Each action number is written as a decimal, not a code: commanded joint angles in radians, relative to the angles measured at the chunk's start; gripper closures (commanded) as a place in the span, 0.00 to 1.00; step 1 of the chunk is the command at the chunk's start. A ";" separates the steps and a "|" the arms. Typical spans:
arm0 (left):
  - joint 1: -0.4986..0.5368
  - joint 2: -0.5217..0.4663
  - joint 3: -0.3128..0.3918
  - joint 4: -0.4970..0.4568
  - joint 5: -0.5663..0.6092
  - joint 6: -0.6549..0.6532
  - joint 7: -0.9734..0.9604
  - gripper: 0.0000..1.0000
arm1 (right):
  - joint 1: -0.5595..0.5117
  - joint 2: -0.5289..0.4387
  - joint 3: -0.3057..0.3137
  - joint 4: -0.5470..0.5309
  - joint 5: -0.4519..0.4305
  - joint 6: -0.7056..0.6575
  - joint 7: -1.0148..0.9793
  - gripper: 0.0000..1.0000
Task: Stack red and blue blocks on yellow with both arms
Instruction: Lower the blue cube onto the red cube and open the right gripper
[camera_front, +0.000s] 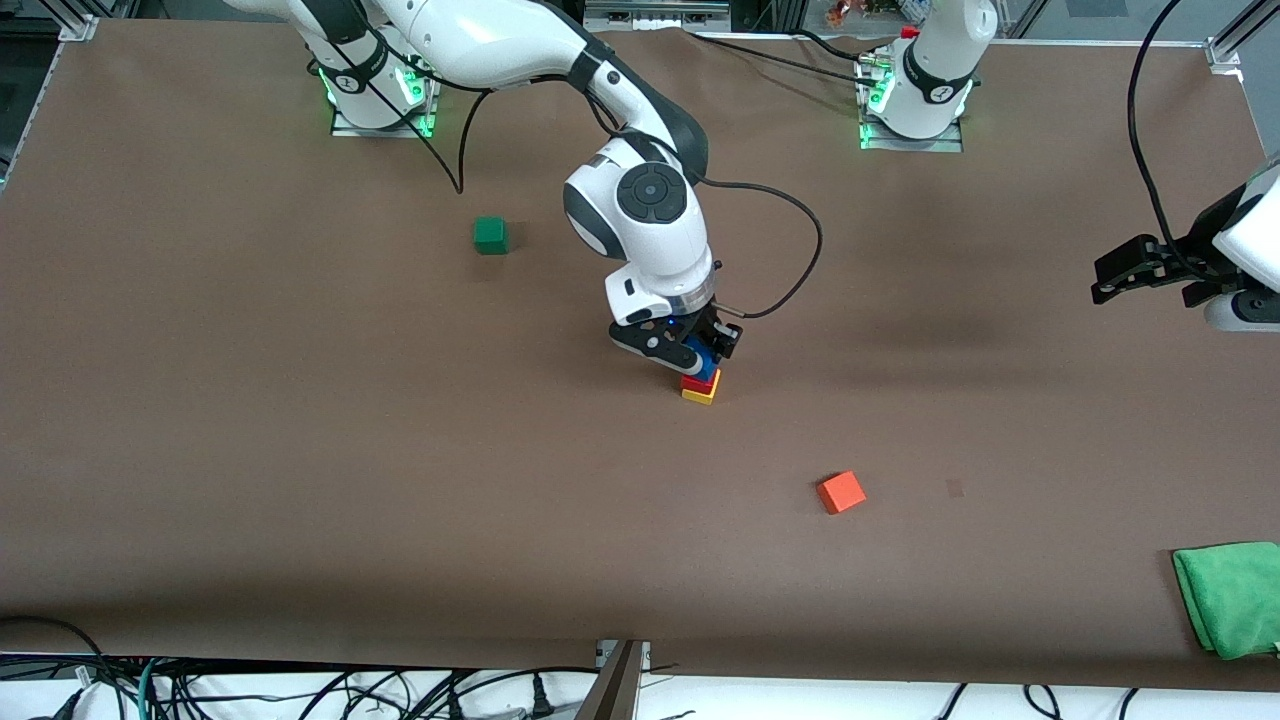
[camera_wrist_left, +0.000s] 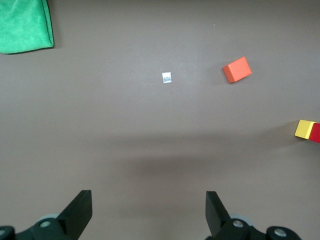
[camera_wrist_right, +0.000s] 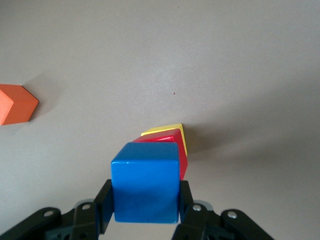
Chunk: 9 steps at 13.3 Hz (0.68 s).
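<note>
Front view: the right gripper (camera_front: 700, 352) grips the blue block (camera_front: 706, 362) over the red block (camera_front: 699, 382), which sits on the yellow block (camera_front: 700, 394) at mid-table. An orange cube (camera_front: 841, 492) lies at four o'clock from the stack.

Left wrist view: the left gripper (camera_wrist_left: 149, 212) waits over bare table, jaws wide apart and empty.

Right wrist view: its fingers (camera_wrist_right: 104, 205) clamp the blue block's sides.

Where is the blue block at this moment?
The blue block sits gripped in the right pincer, directly above the red block stacked on the yellow block, mid-table.
</note>
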 joint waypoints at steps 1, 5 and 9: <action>0.004 0.010 0.002 0.021 -0.019 -0.011 0.015 0.00 | 0.008 0.038 -0.007 0.047 -0.015 0.018 0.024 0.48; 0.003 0.010 0.002 0.021 -0.019 -0.011 0.015 0.00 | 0.006 0.036 -0.010 0.048 -0.014 0.018 0.021 0.05; 0.003 0.010 0.002 0.021 -0.019 -0.011 0.015 0.00 | -0.020 0.007 -0.008 0.065 -0.005 -0.043 0.012 0.00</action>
